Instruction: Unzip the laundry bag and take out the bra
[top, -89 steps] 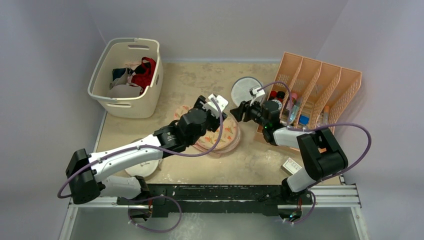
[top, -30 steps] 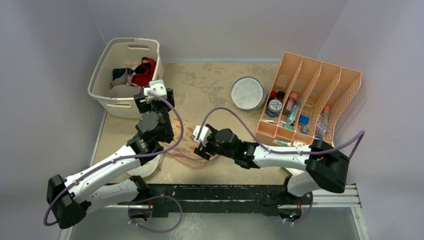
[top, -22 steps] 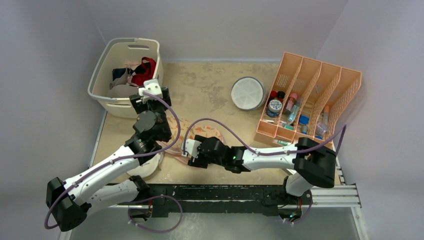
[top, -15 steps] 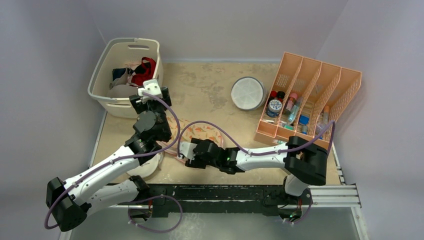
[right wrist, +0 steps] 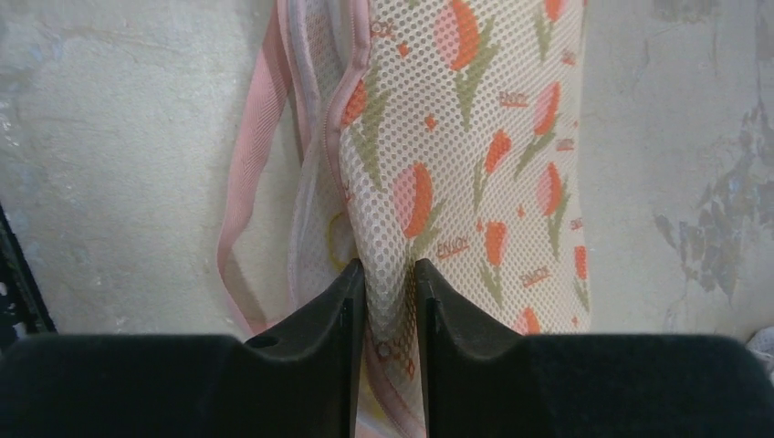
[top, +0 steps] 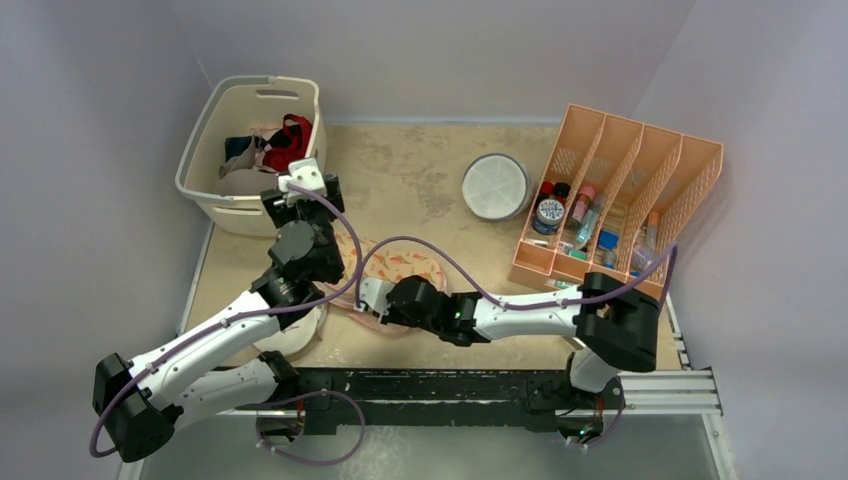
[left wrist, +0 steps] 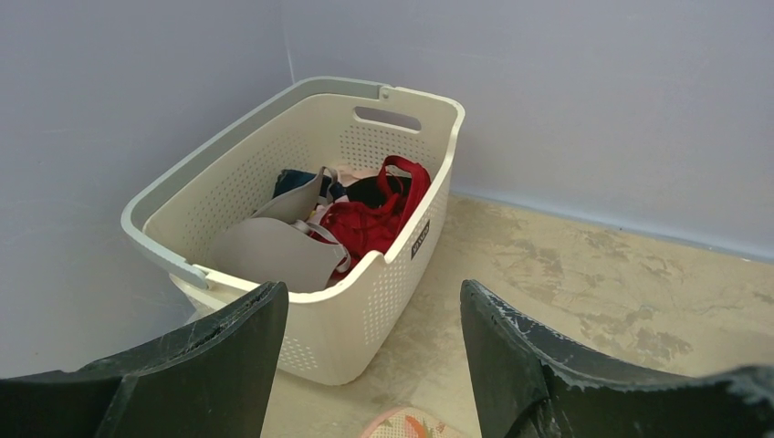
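The laundry bag (top: 405,268) lies on the table between the arms, cream mesh with orange-red flowers and pink zip edging (right wrist: 245,173). In the right wrist view the bag (right wrist: 493,137) fills the middle. My right gripper (right wrist: 391,274) is closing on a raised fold of its printed mesh, and it shows at the bag's near-left edge in the top view (top: 372,297). A faint yellow line shows through the pale mesh; the bra itself is hidden. My left gripper (top: 300,192) is open and empty, raised by the basket, with the bag's tip (left wrist: 413,425) below it.
A white perforated basket (top: 205,190) at the back left holds red, grey and dark garments (left wrist: 365,219). A round white mesh drum (top: 495,186) lies at the back. An orange divided organiser (top: 625,190) with bottles stands at the right. A white round item (top: 285,338) lies under the left arm.
My left arm left the bag and swung to the basket. My right arm swept from the organiser side across to the bag's near-left edge and is closing on its mesh.
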`<state>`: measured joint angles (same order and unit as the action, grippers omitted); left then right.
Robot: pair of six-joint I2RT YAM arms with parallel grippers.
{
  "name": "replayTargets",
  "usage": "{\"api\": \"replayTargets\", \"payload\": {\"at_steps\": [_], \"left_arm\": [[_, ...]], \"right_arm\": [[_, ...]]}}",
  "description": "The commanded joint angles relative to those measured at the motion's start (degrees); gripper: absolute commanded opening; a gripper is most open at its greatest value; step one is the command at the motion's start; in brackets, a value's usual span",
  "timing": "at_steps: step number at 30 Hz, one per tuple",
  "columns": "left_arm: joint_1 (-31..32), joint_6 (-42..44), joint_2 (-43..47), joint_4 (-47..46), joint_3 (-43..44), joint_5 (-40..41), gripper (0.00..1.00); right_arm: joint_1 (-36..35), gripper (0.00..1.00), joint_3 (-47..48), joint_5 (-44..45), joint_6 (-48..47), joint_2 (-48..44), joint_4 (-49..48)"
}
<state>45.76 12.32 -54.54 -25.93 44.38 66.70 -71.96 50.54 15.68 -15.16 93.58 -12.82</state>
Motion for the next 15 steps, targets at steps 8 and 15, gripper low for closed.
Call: {"api": "replayTargets", "payload": {"at_steps": [8, 15], "left_arm": [[-0.58, -2.82, -0.13, 0.29, 1.15, -1.12, 0.68], [-0.59, -3.56, -0.39, 0.83, 1.23, -1.47, 0.69]], "right_arm": [[2.53, 0.12, -1.94, -2.16, 3.07, -9.42, -6.73], [13.66, 0.12, -2.74, -12.59, 8.70, -11.35, -12.36]]}}
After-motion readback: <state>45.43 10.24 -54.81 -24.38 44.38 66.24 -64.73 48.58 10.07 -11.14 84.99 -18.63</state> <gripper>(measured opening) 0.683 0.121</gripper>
